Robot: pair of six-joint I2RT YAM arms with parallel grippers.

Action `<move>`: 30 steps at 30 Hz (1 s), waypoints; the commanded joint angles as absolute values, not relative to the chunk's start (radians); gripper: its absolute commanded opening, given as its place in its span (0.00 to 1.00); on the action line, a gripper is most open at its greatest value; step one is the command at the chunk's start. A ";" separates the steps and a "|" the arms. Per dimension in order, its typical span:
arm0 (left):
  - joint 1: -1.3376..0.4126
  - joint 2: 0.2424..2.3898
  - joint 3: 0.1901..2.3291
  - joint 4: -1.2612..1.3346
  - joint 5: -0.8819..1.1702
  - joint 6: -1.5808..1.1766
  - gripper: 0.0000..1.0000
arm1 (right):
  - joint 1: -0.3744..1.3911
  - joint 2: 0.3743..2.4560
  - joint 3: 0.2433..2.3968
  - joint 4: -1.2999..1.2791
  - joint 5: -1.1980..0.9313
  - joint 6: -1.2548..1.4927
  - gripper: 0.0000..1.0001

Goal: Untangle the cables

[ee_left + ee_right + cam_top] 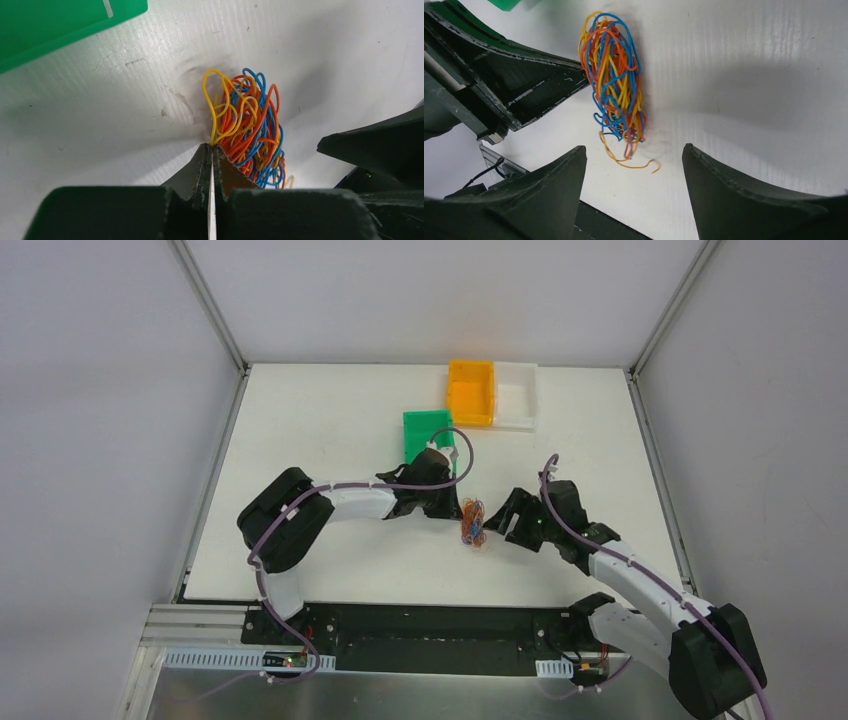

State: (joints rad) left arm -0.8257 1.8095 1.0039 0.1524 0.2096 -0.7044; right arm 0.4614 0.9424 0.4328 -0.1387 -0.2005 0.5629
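The white table [330, 440] lies in front of me. Toward its far side sit three bins: an orange bin [470, 390] with a white bin [517, 395] touching its right side, and a green bin [425, 430] nearer and to the left. My left hand [458, 508] reaches in just near of the green bin, its fingers pressed fully together. My right hand [634, 146] faces it from the right with its fingers spread wide, touching nothing. Between the two hands, at mid-table, the cables [473, 524] lie in one tangled clump of orange, blue and yellow loops. A yellow strand [214, 112] runs down into my left fingertips, nipped there.
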 commanded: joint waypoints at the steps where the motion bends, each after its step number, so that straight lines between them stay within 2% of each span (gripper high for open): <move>1: -0.835 1.820 1.000 0.247 0.236 -0.710 0.00 | 0.466 1.008 0.423 -0.035 -0.267 0.551 0.74; 7: -0.834 1.749 0.959 0.234 0.259 -0.645 0.00 | 0.481 1.090 0.423 0.041 -0.280 0.519 0.69; 19: -0.833 1.719 0.936 0.236 0.287 -0.652 0.00 | 0.542 1.256 0.452 0.139 -0.259 0.532 0.50; 22: -0.834 1.714 0.940 0.219 0.293 -0.648 0.00 | 0.545 1.283 0.448 0.159 -0.236 0.548 0.36; 26: -0.832 1.695 0.946 0.168 0.254 -0.636 0.00 | 0.545 1.276 0.452 0.109 -0.126 0.566 0.00; 30: -0.797 1.628 0.915 0.111 0.201 -0.655 0.00 | 0.534 1.225 0.463 -0.019 0.050 0.576 0.00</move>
State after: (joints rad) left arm -0.8227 1.7317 0.9360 0.1680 0.2462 -0.6613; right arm 0.5423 1.2694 0.4355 0.1028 -0.1741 0.5644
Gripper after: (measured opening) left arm 0.009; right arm 0.017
